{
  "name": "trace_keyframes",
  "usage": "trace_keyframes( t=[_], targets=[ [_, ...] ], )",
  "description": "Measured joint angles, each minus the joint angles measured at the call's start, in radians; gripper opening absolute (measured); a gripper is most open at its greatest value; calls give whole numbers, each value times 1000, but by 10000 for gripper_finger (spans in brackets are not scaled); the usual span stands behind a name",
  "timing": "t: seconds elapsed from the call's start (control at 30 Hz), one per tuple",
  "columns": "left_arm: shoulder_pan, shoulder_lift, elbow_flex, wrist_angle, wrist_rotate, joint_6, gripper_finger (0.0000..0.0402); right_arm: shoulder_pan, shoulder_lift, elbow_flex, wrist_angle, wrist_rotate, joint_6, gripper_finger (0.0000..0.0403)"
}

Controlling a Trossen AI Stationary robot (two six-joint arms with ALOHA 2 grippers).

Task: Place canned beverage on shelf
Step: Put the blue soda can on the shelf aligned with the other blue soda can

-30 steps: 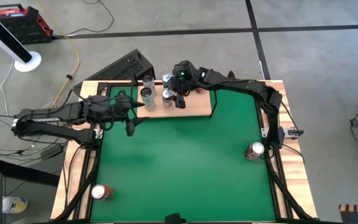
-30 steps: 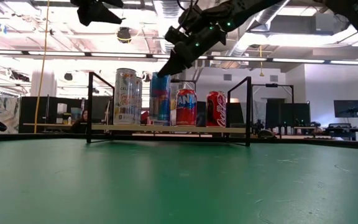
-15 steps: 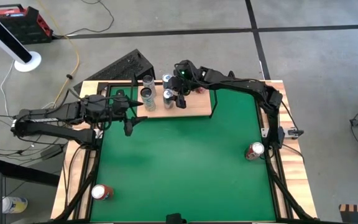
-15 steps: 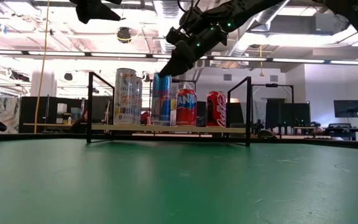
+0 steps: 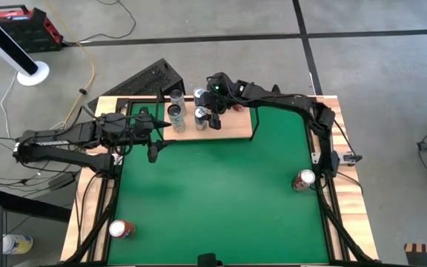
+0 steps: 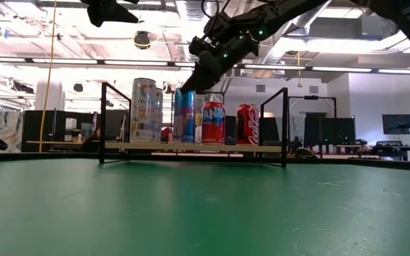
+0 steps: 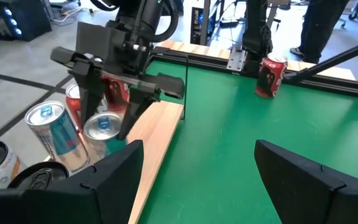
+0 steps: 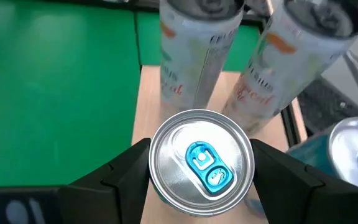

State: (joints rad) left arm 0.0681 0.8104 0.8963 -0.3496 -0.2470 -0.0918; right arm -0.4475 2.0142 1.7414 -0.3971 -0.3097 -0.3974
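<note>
Blue can [image 8: 200, 163] stood on shelf [image 5: 232, 129], right tool [image 8: 199, 167] straddling its top, jaws gripping it.
Best exit: lift straight up, neighbours close. Left tool [image 7: 194, 168] wide, empty, beside shelf. Shelf held blue can, two tall cans [image 6: 144, 110], red cans [image 6: 247, 124] behind.

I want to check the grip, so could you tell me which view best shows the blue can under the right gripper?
The right wrist view: the blue can is at its lower centre, top between the fingers. The low view shows its side, the left wrist its top, the high view little.
</note>
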Motion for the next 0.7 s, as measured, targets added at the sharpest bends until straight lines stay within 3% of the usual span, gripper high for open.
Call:
trace_keyframes(
  t=[0.7],
  targets=[
    [0,0,0,-5,16,-18,290,-7,10,1,25,5,12,264]
  ],
)
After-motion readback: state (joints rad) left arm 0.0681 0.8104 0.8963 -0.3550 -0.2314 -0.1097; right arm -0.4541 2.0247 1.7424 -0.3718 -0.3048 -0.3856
